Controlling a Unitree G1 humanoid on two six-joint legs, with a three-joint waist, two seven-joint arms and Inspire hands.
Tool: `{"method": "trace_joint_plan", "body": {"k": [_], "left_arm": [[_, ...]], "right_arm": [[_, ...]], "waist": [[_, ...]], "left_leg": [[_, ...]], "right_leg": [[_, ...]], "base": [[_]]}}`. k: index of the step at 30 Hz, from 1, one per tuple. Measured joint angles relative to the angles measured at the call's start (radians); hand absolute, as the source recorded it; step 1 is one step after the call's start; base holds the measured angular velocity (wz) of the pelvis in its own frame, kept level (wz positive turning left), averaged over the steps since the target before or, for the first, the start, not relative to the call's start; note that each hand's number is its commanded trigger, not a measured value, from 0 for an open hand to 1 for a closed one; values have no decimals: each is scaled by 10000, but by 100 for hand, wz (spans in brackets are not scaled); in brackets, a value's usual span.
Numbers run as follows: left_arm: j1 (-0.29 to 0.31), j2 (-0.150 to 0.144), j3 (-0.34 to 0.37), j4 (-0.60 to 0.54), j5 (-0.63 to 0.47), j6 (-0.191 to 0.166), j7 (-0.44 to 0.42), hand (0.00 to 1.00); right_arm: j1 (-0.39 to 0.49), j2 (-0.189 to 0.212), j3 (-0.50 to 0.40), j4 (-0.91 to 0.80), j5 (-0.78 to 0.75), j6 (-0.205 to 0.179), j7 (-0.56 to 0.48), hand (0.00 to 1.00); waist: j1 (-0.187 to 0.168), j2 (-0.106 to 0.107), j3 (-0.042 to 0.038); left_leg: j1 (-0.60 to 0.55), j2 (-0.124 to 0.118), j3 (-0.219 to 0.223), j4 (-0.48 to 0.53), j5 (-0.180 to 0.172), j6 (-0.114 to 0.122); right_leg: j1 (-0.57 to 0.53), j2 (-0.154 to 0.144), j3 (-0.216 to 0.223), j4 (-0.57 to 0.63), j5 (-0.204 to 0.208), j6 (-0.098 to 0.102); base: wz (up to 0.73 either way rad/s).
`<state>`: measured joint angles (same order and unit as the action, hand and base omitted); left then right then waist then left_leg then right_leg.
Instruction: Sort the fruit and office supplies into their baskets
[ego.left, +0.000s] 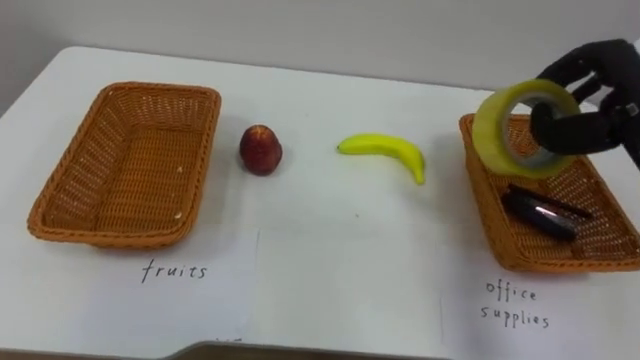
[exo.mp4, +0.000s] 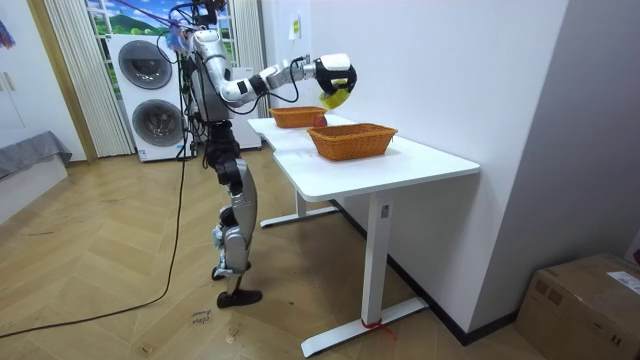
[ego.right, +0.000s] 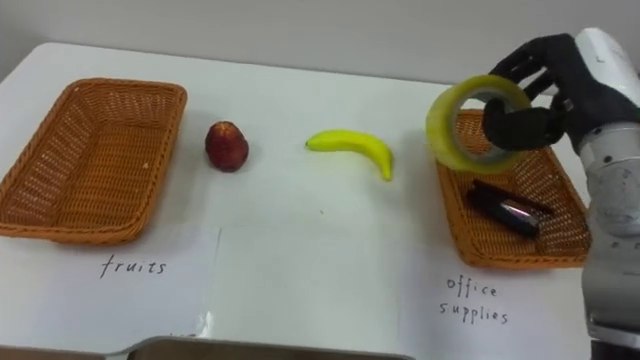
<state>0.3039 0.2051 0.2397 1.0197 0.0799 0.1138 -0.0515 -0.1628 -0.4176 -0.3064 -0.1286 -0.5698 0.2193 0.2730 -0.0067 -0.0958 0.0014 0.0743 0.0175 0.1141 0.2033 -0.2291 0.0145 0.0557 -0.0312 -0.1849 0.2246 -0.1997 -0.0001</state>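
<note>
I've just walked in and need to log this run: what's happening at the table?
The robot's right hand has its fingers curled round a roll of tape, held above the office supplies basket, where a dark item already lies. The apple and banana lie on the table, not yet in the fruits basket.

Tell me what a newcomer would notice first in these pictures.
The black right robot hand holds a roll of yellow tape in the air over the office supplies basket at the table's right, where a dark object lies. A red fruit and a banana lie on the white table between the baskets, and the fruits basket on the left has no fruit in it.
</note>
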Motion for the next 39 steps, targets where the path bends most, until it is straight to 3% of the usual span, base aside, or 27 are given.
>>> {"method": "trace_joint_plan", "body": {"k": [5, 12, 24, 39], "left_arm": [[99, -2, 295, -199, -5, -4, -24, 0], [216, 11, 332, -189, -92, -5, 25, 0], [233, 9, 335, -182, -97, -5, 60, 0], [246, 10, 320, -192, -31, -5, 47, 0]], "right_arm": [[97, -326, -301, 889, 672, 2, -367, 100], [438, -470, -395, 1689, 1013, 0, -653, 100], [765, -508, -706, 1879, 938, 0, -1067, 100], [822, -508, -699, 1964, 951, 0, -1064, 100]], "waist": [[-171, -117, -53], [-446, -188, -41], [-433, -62, -34], [-407, -73, -30]], "left_leg": [[97, 34, 173, -3, 2, 1], [255, 46, 207, -48, -6, 2], [243, 44, 254, -60, -7, -2], [259, 68, 297, -53, -12, -6]], "right_leg": [[1, -3, 174, -17, -1, 1], [120, 26, 250, -7, -2, 0], [87, 78, 438, 8, 5, -13], [103, 84, 460, 71, 7, -17]], "base": [[-9], [-1], [-1], [0]]}}
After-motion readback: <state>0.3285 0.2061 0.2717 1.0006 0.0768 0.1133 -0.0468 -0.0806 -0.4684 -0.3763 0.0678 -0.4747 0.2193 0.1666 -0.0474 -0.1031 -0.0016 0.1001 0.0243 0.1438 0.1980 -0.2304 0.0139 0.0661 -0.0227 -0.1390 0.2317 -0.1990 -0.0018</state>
